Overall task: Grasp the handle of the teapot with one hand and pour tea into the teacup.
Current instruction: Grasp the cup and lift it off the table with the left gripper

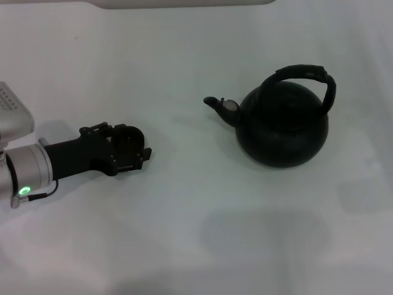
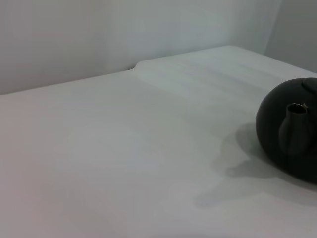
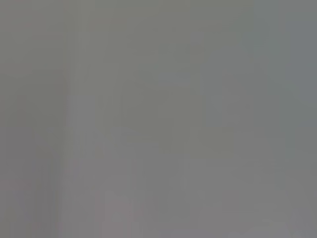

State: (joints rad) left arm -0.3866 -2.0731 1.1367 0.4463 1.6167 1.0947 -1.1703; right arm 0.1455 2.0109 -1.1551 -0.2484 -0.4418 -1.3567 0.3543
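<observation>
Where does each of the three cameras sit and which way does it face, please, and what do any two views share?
Head view: from the robot's head, looking forward and down on the white table; the large round matte black teapot stands right, the left gripper and its forearm lie at left.
Left wrist view: low over the table, facing the teapot spout-on; no part of the robot shows.
Right wrist view: only a blank grey field; nothing identifiable.
Shared: head and left wrist views both show the teapot and table.

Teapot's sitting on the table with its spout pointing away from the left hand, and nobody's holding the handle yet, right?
Not quite. In the head view the teapot stands on the table with its spout pointing toward the left hand, not away from it. The handle is indeed free; nothing grips it.
</observation>
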